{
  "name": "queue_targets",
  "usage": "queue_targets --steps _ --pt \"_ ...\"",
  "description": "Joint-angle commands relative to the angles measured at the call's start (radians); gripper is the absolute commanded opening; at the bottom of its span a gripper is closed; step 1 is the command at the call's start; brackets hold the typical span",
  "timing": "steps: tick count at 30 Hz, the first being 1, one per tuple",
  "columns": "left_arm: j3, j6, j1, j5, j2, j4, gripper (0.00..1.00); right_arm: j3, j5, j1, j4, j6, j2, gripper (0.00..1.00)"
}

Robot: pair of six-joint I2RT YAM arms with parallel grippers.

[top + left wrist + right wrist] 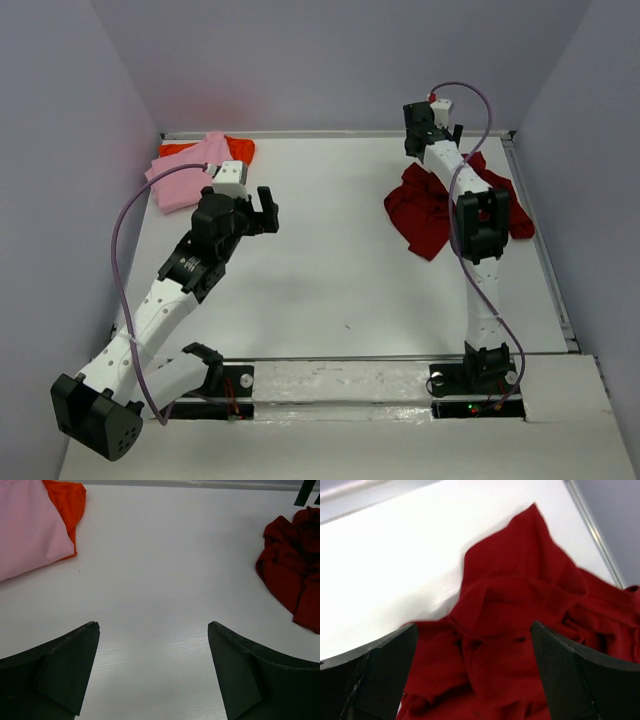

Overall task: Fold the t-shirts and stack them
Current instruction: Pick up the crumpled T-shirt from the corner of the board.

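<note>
Left gripper (152, 630): jaws wide apart, nothing held, poised over bare white worktop (330, 270). Right gripper (472, 630): jaws spread fully, empty, close over the crumpled dark crimson t-shirt (520, 580) at far right of worktop. Light pink t-shirt (185, 172) lies folded in far left corner, on top of the orange-red t-shirt (240, 148). Crimson heap is well apart from that pair.

Crimson t-shirt (520, 610): soft matt cloth, crumpled into deep folds.
Pink t-shirt (27, 525): smooth matt cloth.
Orange-red t-shirt (67, 500): matt cloth, smooth.
Surface (165, 570): white, matt, finely ribbed, faint sheen.
Left end effector (153, 626): matt black, plastic-looking, slightly grainy.
Right end effector (473, 626): same matt black finish.
Arm shells (150, 310): white, smooth, plastic-looking.
Cable (120, 240): smooth lilac sheath.
</note>
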Motion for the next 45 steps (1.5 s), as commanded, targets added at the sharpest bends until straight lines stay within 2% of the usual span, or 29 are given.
queue_targets --steps 1,8,15,19,24,26,31,36,41,43,45 --pt "-0.012 -0.006 -0.002 0.028 0.014 0.049 0.99 0.152 0.03 -0.037 0.024 -0.073 0.057 0.99" --pt "-0.015 -0.006 -0.003 0.028 0.022 0.05 0.99 0.209 -0.003 -0.037 0.033 -0.122 0.127 0.96" --pt "-0.012 -0.006 -0.002 0.034 0.026 0.049 0.99 0.088 -0.095 -0.037 0.033 -0.048 0.059 0.91" --pt "-0.013 -0.007 -0.002 0.036 0.025 0.049 0.99 0.018 -0.089 -0.046 0.05 -0.027 0.022 0.89" --pt "-0.013 -0.009 -0.002 0.042 0.017 0.052 0.99 -0.038 -0.088 -0.046 0.048 -0.007 -0.005 0.79" --pt "-0.018 -0.01 -0.002 0.042 0.011 0.053 0.99 -0.036 -0.085 -0.046 0.048 -0.013 -0.002 0.77" --pt "-0.016 -0.01 -0.002 0.051 0.014 0.055 0.99 0.022 -0.069 -0.046 0.048 -0.051 -0.001 0.78" --pt "-0.016 -0.01 -0.002 0.053 0.019 0.056 0.99 0.041 -0.059 -0.046 0.05 -0.071 -0.03 0.64" --pt "-0.016 -0.01 0.0 0.057 0.02 0.056 0.99 0.012 -0.051 -0.046 0.06 -0.079 -0.035 0.57" --pt "-0.016 -0.01 -0.002 0.059 0.02 0.058 0.99 0.004 -0.051 -0.046 0.062 -0.076 -0.031 0.47" --pt "-0.016 -0.01 0.0 0.059 0.022 0.058 0.99 -0.013 -0.054 -0.046 0.062 -0.07 -0.033 0.42"
